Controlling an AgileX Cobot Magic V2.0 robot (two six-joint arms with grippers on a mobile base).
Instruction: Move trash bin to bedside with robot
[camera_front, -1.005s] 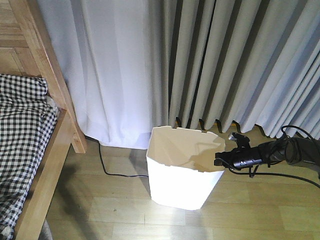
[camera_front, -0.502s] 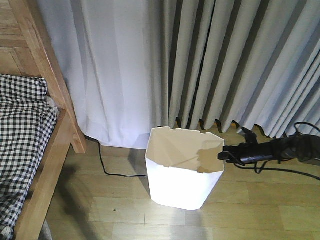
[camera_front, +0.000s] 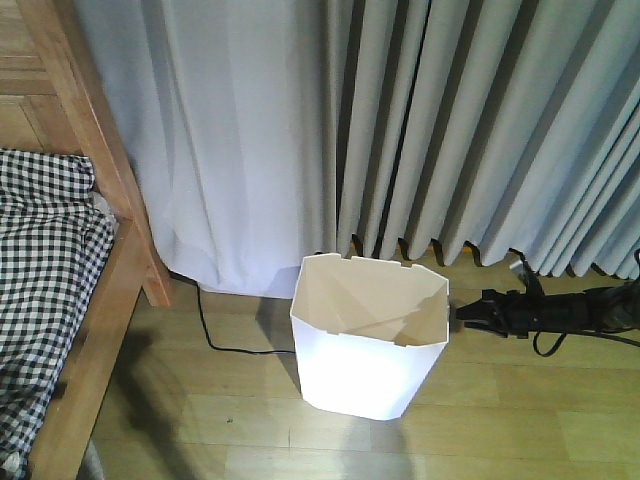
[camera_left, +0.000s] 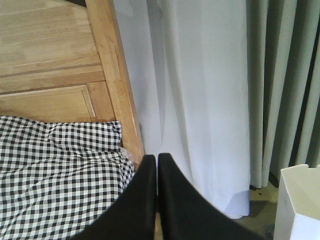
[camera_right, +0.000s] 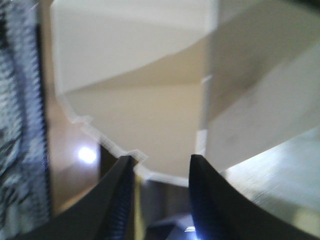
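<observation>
Closest to me in the front view, the trash bin (camera_front: 368, 340) stands upright on the wooden floor (camera_front: 500, 420), in front of the curtains (camera_front: 450, 130) and well apart from the bed (camera_front: 60, 290) on the left. It is empty as far as I can see into it, so I judge it light; the thin white walls look likely to flex under a hard pinch, and the smooth plastic may be slippery. The base tapers, so a push high on the wall could tip it rather than slide it. I would take it by the rim (camera_right: 112, 147), one finger inside and one outside, on a flat stretch away from the notches and the faceted corners, and lift or drag gently.

My right tool (camera_front: 468, 312) sits just beside the bin's right-hand rim and apart from it, level with the top edge. Its wrist view is blurred, but the fingers (camera_right: 120, 200) stand spread with clear space between them, holding nothing, and the rim lies just ahead of them.

My left tool (camera_left: 152, 200) is clenched, its two black fingers pressed together on nothing, aimed at the bed post (camera_left: 117, 80) and the checked bedding (camera_left: 55, 170); a corner of the bin shows at the lower right of that view.

Count: one bin, one bed, two tools. A single black cable (camera_front: 215, 335) runs along the floor from under the white curtain towards the bin. Farthest back hang the curtains, one white panel and grey folds beside it.
</observation>
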